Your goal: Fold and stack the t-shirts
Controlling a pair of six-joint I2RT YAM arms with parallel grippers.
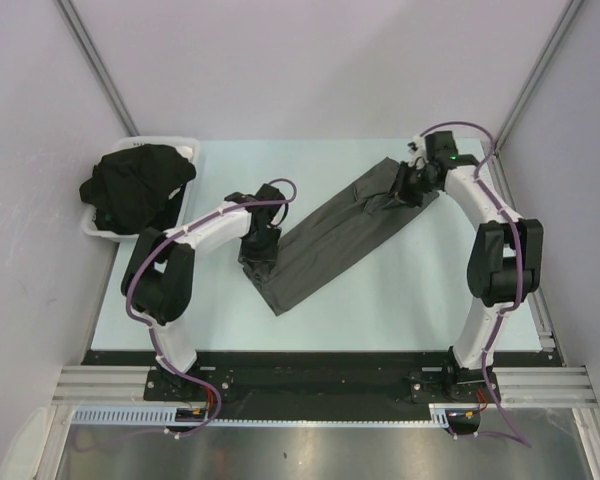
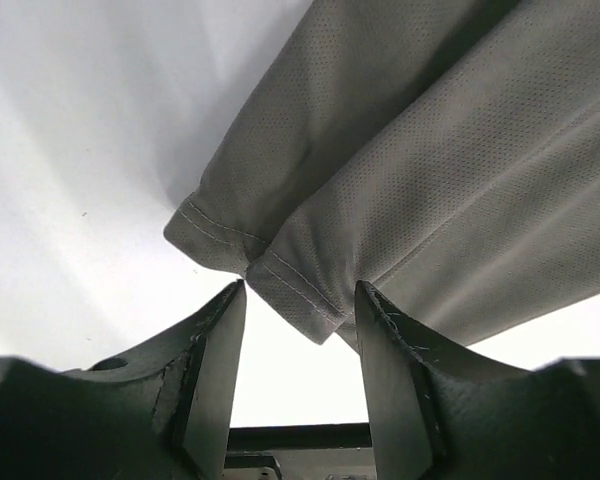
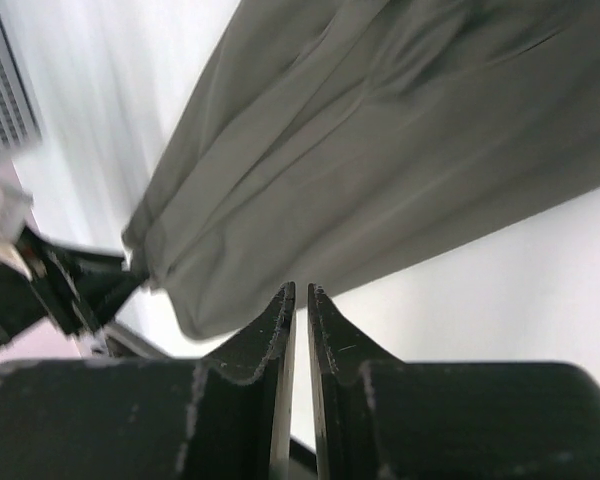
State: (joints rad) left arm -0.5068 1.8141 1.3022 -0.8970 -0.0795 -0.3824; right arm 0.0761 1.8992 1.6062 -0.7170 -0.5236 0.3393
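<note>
Sitting at ten o'clock, a white tray (image 1: 187,146) holds black t-shirts (image 1: 140,185). On the pale table (image 1: 410,290), left gripper (image 2: 300,292) gapes at the charcoal t-shirt's (image 1: 340,235) hem; right gripper (image 1: 405,186) hovers shut and empty above its two-o'clock end.

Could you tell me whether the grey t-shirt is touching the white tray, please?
Apart. The top view shows a stretch of bare table between the grey t-shirt and the white tray at the far left corner.

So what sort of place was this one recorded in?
Probably a robotics lab cell: grey partition walls, two arms bolted to an aluminium rail, a pale table holding a tray of dark t-shirts.
</note>
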